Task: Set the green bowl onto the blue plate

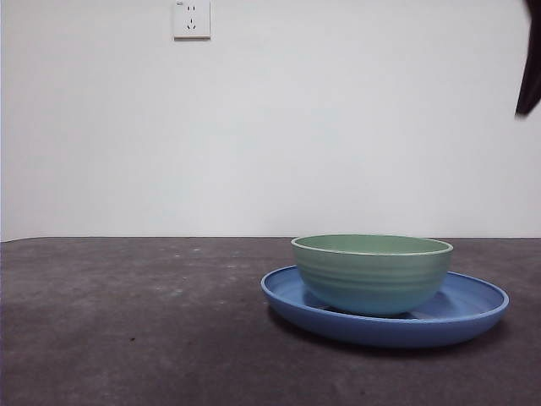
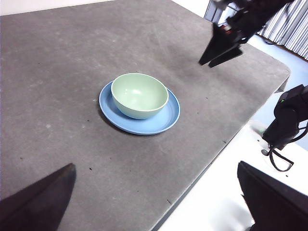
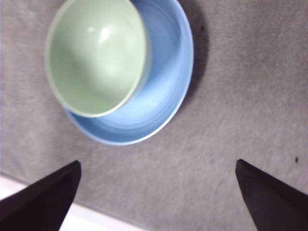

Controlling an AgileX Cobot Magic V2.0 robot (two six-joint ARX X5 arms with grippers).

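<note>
The pale green ridged bowl (image 1: 372, 272) rests upright inside the wide blue plate (image 1: 475, 309), right of the table's middle and a little off the plate's centre. Nothing is in the bowl (image 3: 96, 55). My right gripper (image 3: 157, 162) hovers open above the table beside the plate (image 3: 168, 62), apart from both and holding nothing. It also shows as a black claw (image 2: 225, 44) in the left wrist view, beyond the bowl (image 2: 139, 94) and plate (image 2: 166, 121). My left gripper (image 2: 155, 166) stays open and empty, well back from the dishes.
The dark grey table top ends at an edge (image 2: 226, 144) near the plate, with white floor past it. A black device with cables (image 2: 288, 120) stands off the table. A wall socket (image 1: 192, 19) sits high on the white wall.
</note>
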